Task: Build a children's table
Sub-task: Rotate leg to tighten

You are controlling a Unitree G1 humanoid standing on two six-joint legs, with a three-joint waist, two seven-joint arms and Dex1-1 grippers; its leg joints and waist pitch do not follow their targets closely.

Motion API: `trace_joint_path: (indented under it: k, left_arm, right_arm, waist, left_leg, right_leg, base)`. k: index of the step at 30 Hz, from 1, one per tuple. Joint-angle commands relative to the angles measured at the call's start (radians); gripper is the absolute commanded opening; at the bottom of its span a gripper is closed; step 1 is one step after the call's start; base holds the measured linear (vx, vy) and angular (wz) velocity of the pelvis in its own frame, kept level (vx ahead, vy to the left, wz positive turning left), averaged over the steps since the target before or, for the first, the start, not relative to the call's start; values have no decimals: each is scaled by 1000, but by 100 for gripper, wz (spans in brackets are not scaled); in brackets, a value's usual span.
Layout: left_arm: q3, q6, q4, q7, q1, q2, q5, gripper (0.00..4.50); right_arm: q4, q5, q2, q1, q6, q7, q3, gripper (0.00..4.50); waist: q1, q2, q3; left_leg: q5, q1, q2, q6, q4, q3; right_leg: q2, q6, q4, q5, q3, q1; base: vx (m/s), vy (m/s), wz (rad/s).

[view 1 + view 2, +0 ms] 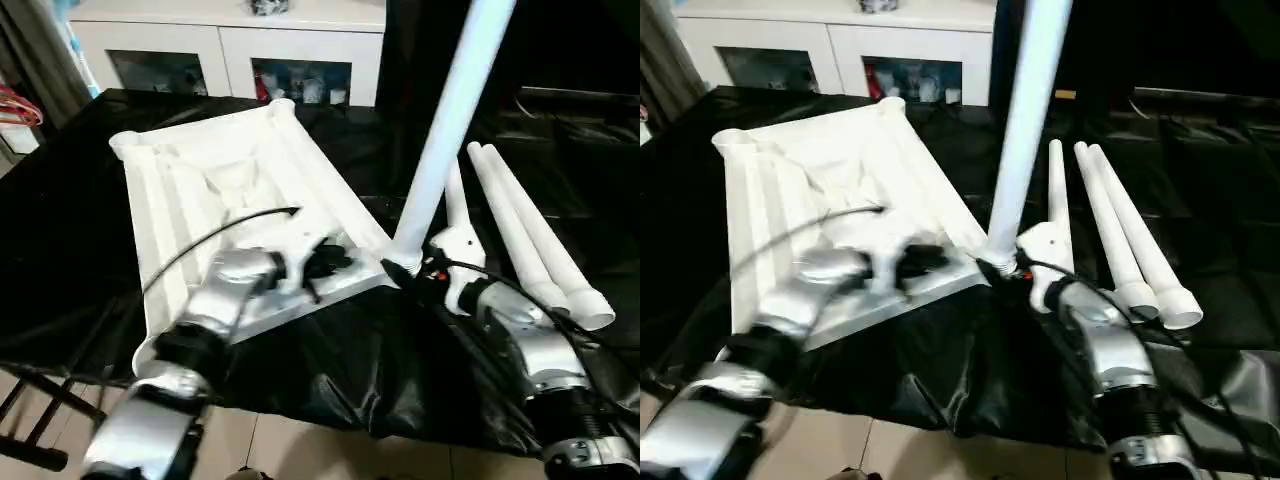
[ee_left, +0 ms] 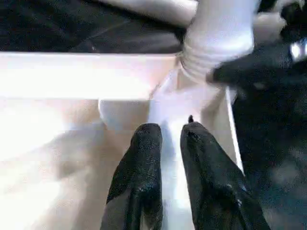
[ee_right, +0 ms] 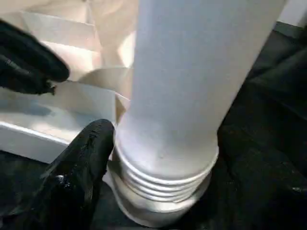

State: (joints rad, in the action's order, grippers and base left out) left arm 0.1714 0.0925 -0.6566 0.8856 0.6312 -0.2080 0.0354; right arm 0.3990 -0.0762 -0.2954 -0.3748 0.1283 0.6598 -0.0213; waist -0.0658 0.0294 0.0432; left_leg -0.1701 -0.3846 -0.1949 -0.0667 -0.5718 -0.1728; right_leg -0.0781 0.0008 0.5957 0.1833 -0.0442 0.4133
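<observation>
The white plastic tabletop [image 1: 230, 190] lay ribbed underside up on the glossy, crinkled black cover [image 1: 360, 370]. A smooth tapered leg [image 1: 445, 120] stood upright with its threaded end in the near corner socket [image 3: 158, 211]. Three more legs [image 1: 530, 240] lay beside it. The left gripper [image 2: 165, 132] hovered slightly parted, grasping nothing. The right gripper [image 1: 405, 270] stood released beside the leg's base.

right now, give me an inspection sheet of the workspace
surface: black sheet over the work table, wrinkled at the near edge
job's things: top upside down; one leg upright in its near corner socket; three legs lying beside it
clutter: nothing seen
claws: left claw over the top's rim, fingers slightly apart; right claw at the upright leg's base, open
cables: black cable along the left arm
surroundings: white cabinet behind
</observation>
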Motion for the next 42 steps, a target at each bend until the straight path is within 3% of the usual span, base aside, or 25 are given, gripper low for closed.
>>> trace_joint_path:
  k: [1,3,4,6,10,12,18,24,31,39,40,42]
  left_arm:
    - [-4,13,29,39,-7,-44,-2,90]
    - [-16,26,43,57,-6,-77,-11,90]
    - [-39,33,47,53,7,-127,-9,90]
    - [-47,31,44,45,14,-147,-4,90]
    - [-90,28,14,-28,51,-243,30,90]
    - [-126,65,27,-51,60,-323,34,90]
    - [-137,98,-5,-112,61,-404,66,90]
    - [-111,107,-42,-152,38,-446,120,90]
    - [-70,80,-110,-210,38,-467,177,90]
    - [-13,77,-156,-189,45,-471,228,90]
    - [-3,84,-162,-177,47,-474,233,64]
    - [4,96,-170,-179,53,-476,241,55]
  right_arm:
    - [-27,-21,-25,8,18,34,9,385]
    - [-48,-36,-42,17,27,70,7,385]
    - [-98,-70,-67,34,61,133,1,385]
    - [-122,-83,-78,43,75,161,-4,385]
    - [-224,-119,-137,79,119,271,-43,385]
    - [-295,-143,-180,104,166,340,-76,385]
    - [-363,-155,-196,117,236,364,-108,385]
    - [-375,-155,-213,117,269,367,-118,385]
    - [-421,-196,-244,140,321,424,-134,385]
    - [-408,-187,-230,132,317,408,-142,385]
    - [-398,-178,-220,124,318,391,-144,385]
    - [-381,-161,-206,114,308,371,-153,385]
  waist:
    - [-9,-15,-62]
    - [-10,-15,-63]
    - [-12,-19,-63]
    - [-14,-18,-64]
    - [-19,-15,-64]
    - [-22,-13,-63]
    - [-29,-13,-59]
    - [-29,-16,-53]
    - [-38,-16,-60]
    - [-43,-10,-57]
    - [-44,-6,-57]
    - [-40,-6,-57]
  left_leg:
    - [-168,13,-29,99,56,2]
    - [-148,16,-30,90,54,0]
    - [-137,14,-28,95,53,0]
    - [-127,12,-26,103,51,1]
    - [-129,13,-26,102,48,1]
    - [-135,16,-28,89,49,2]
    - [-186,20,-30,43,53,3]
    - [-258,22,-30,0,58,6]
    - [-211,21,-28,8,52,6]
    - [-253,22,-28,-9,54,7]
    - [-262,24,-29,-16,55,9]
    - [-274,24,-28,-25,56,10]
  right_leg:
    - [-55,-244,-59,102,30,-63]
    - [-52,-251,-53,58,30,-61]
    - [-51,-252,-51,29,31,-63]
    - [-51,-247,-47,6,29,-66]
    - [-49,-236,-45,12,29,-65]
    - [-48,-233,-44,27,28,-63]
    - [-48,-226,-47,118,31,-54]
    - [-52,-194,-55,211,34,-47]
    - [-51,-210,-43,88,33,-51]
    - [-52,-210,-49,138,33,-50]
    - [-54,-208,-49,147,34,-50]
    - [-53,-207,-49,155,33,-51]
  base:
    - [0,0,0]
    - [0,0,0]
    - [0,0,0]
    - [0,0,0]
    - [0,0,0]
    - [0,0,0]
    - [0,0,0]
    - [0,0,0]
    - [0,0,0]
    - [0,0,0]
    - [0,0,0]
    - [0,0,0]
